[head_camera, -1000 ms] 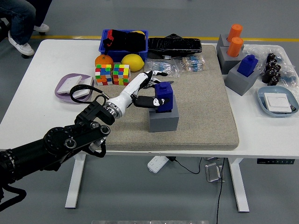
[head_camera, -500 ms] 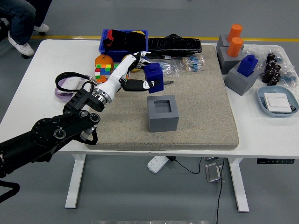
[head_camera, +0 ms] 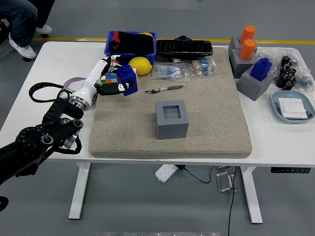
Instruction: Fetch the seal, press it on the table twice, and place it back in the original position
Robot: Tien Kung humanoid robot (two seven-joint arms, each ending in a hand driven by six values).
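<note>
Seal [head_camera: 127,79], blue, one unit, is clamped in the left hand [head_camera: 109,84] and held in the air at upper left of the frame, over the left edge of the grey mat [head_camera: 206,118] and in front of the lemon [head_camera: 139,65]. Its grey holder [head_camera: 172,118] stands empty at frame centre. Count at upper right: two orange seals [head_camera: 247,42] and one further blue seal [head_camera: 260,69], each in a grey block. One pen [head_camera: 164,89] lies on the mat between hand and holder. One blue bin [head_camera: 131,43] sits at top centre-left. Against the frame half a second earlier, the seal and hand have travelled left and away from the holder; a second ago the seal was just above the holder.
</note>
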